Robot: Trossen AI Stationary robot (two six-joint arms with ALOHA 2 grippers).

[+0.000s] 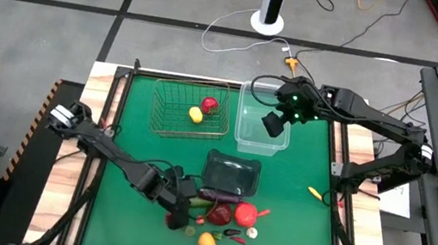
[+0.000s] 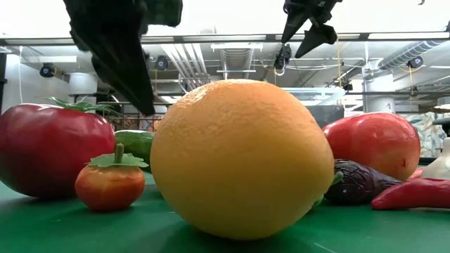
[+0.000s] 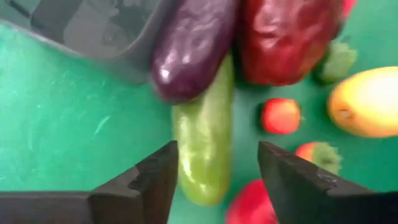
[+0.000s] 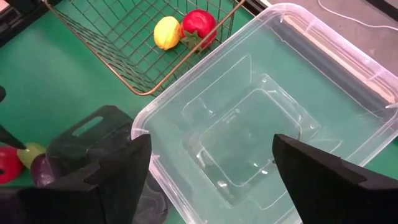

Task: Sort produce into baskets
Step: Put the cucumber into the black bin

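Observation:
The produce lies in a pile near the table's front edge: a green cucumber (image 3: pixel 202 155), a purple eggplant (image 3: pixel 193 46), a dark-red fruit (image 3: pixel 283 37), an orange (image 2: pixel 242 158), small tomatoes and chilies. My left gripper (image 3: pixel 217 152) hangs open over the pile, pointing steeply down, with one finger on each side of the cucumber's near end and touching nothing. A lemon (image 1: pixel 195 115) and a red fruit (image 1: pixel 209 104) lie in the wire basket (image 1: pixel 171 107). My right gripper (image 4: pixel 211 155) hangs open above the clear tub (image 4: pixel 348 81) with nothing between its fingers.
The dark tray (image 1: pixel 231 172) sits between the pile and the tub, its edge against the eggplant. A small yellow piece (image 1: pixel 314 191) lies near the table's right edge. The green mat (image 1: pixel 137 145) is bare to the left of the tray.

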